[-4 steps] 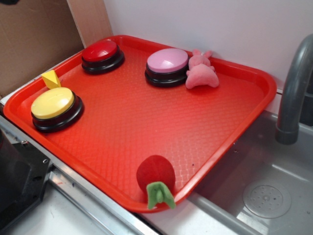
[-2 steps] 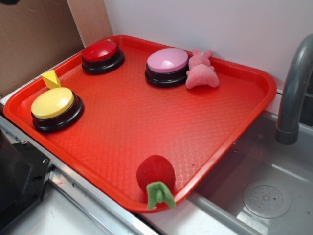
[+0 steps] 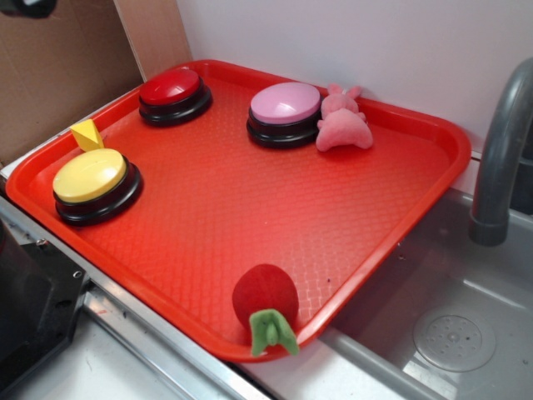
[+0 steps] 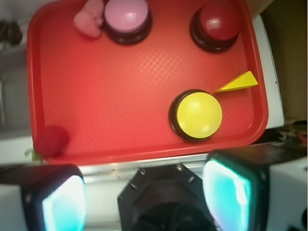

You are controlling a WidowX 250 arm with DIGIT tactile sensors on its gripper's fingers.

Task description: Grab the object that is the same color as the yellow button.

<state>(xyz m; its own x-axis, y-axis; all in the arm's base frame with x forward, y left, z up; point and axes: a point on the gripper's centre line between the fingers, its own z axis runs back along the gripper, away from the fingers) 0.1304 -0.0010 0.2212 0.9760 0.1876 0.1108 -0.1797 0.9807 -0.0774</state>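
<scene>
A small yellow wedge block (image 3: pixel 87 134) lies on the red tray (image 3: pixel 250 217) near its left rim, just behind the yellow button (image 3: pixel 90 177). In the wrist view the wedge (image 4: pixel 237 82) sits right of and above the yellow button (image 4: pixel 198 115). My gripper (image 4: pixel 147 199) is open and empty, its two teal-padded fingers (image 4: pixel 226 192) wide apart, high above the tray's near edge. In the exterior view only a dark bit of the arm (image 3: pixel 29 7) shows at the top left corner.
A red button (image 3: pixel 173 92) and a pink button (image 3: pixel 285 111) stand at the tray's back, with a pink plush toy (image 3: pixel 341 121) beside the pink one. A red plush fruit with green leaf (image 3: pixel 265 300) lies at the front rim. A sink and grey faucet (image 3: pixel 500 150) are at the right.
A dark part of the arm has come a little further into the exterior view at the top left corner. Nothing on the tray has moved.
</scene>
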